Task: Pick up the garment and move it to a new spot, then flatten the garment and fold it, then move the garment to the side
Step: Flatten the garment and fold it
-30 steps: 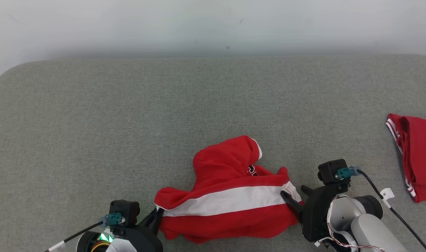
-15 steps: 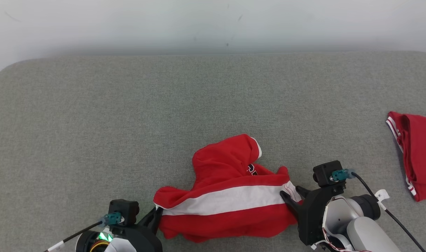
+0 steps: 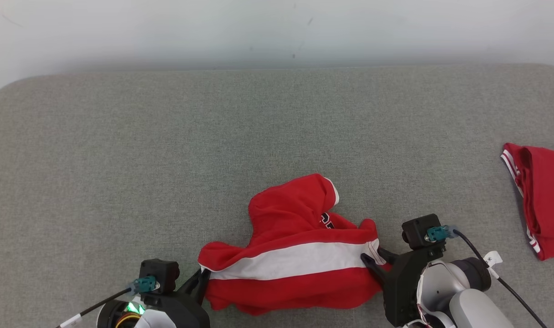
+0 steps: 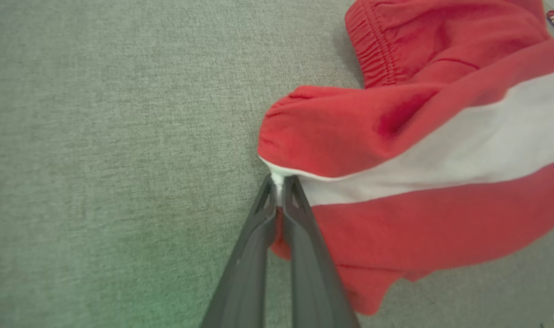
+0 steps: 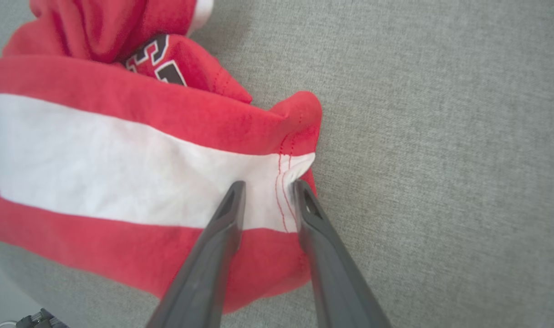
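Garment [image 3: 295, 259] folds hide most of lettering [image 5: 156, 59]

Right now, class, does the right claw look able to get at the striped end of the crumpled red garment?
Probably yes: the right claw straddles the stitched end of the red garment, its jaws apart with cloth between them, and nothing else lies in the way.

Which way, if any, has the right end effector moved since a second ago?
Yes. In the head view the right end effector shifted left, further onto the garment's right hem, away from the spare red garment at right.
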Motion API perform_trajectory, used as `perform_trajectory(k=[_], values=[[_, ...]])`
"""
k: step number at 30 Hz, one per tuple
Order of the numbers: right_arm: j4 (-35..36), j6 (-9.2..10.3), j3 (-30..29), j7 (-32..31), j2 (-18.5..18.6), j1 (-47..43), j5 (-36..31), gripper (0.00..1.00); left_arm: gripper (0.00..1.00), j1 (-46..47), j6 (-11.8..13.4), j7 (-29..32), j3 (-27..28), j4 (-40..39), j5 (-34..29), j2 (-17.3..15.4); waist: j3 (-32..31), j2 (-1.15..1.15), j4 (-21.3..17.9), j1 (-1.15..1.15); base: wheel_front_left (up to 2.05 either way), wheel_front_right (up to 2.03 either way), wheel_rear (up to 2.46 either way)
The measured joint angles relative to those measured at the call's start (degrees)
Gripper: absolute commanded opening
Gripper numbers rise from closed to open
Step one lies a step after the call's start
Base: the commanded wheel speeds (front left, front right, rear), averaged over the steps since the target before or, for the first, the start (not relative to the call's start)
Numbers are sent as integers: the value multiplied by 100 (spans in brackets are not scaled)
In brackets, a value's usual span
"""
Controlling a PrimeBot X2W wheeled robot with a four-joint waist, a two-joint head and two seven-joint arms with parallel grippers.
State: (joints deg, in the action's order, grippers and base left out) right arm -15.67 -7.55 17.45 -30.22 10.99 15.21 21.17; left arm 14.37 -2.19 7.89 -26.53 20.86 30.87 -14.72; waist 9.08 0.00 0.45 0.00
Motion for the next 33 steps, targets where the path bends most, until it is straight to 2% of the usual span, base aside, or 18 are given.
perform_trajectory(k=[8, 11, 12, 15, 22, 26, 33], values=[[19, 0, -232, -107, -34, -17, 1, 48, 0, 19, -1, 0, -38, -24, 19, -15, 42, 0, 11, 0, 0, 0, 0], [5, 0, -257, -154, -40, 7, 2, 40, 0, 36, 0, 0, -49, -33, 24, -15, 66, 0, 24, 0, 0, 0, 0], [4, 0, -255, -154, -41, 15, 2, 26, 0, 41, 2, -1, -51, -34, 26, -16, 73, 0, 29, 0, 0, 0, 0], [30, 0, -249, -82, -46, 60, 0, 0, 0, 69, 15, -29, -57, -36, 32, -16, 90, 0, 45, 0, 0, 0, 0], [301, 0, -409, 289, -48, 116, 104, 0, 0, 94, 10, -493, 135, -176, 151, 19, 36, 0, 50, 0, 0, 0, 0], [716, 0, -500, 724, -69, 271, 379, 0, 0, 216, -141, -856, 452, -455, 549, 163, -14, 0, 4, 0, 0, 0, 0], [1009, 0, -396, 1227, 313, 973, 556, 0, 0, 758, -328, -668, 840, -872, 1268, 172, 19, 0, -96, 0, 0, 0, 0]])
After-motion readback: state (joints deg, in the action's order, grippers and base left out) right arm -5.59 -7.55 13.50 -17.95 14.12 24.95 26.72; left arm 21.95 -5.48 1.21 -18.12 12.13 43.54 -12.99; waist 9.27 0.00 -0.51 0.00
